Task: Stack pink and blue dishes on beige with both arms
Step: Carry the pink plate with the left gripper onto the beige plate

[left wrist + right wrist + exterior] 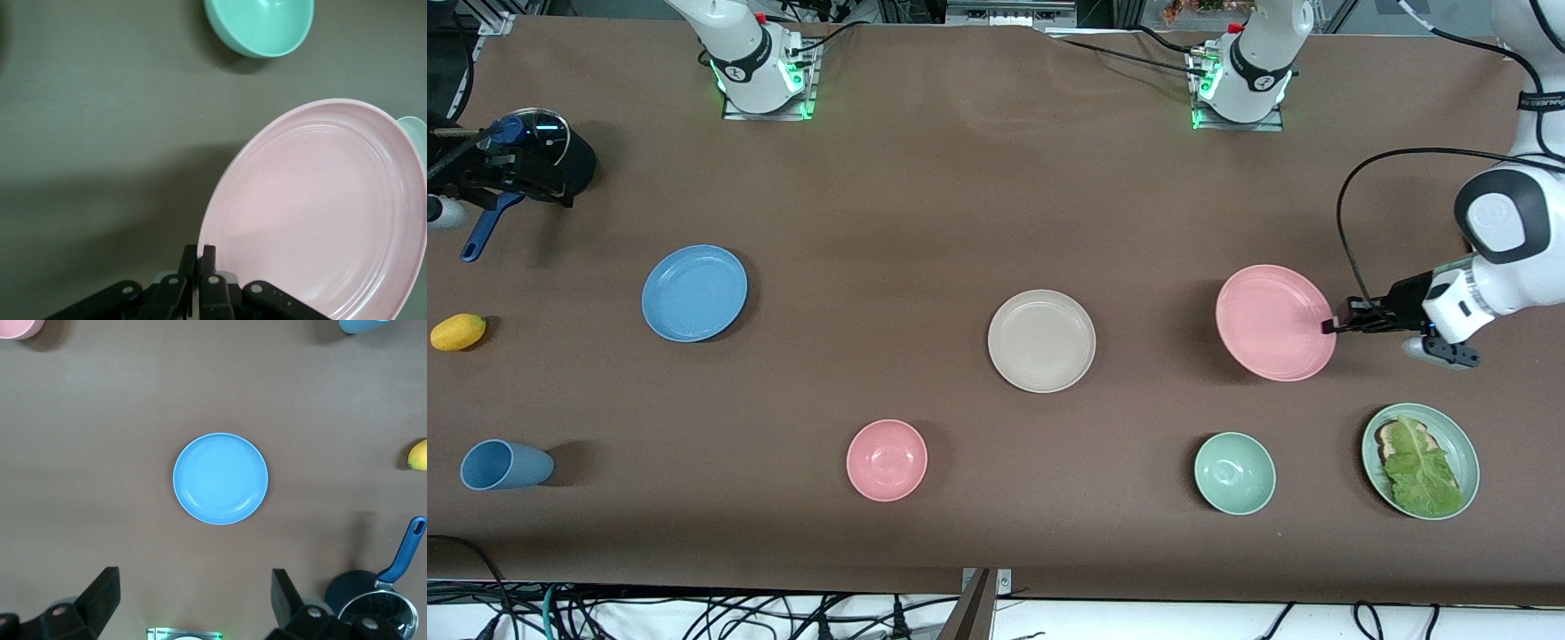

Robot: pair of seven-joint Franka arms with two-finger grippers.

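Left tool (1329, 326), at the front view's middle right, pinches the rim of the tilted pink plate (1274, 322). Beige plate (1041, 340) lies at centre on the desk (978, 178). Blue plate (694, 292) lies at middle left; right tool (193, 603), fingers spread, hangs over it.

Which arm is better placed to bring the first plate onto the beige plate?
The left: its left gripper is shut on the pink plate. The right gripper, open, only hangs above the blue plate.
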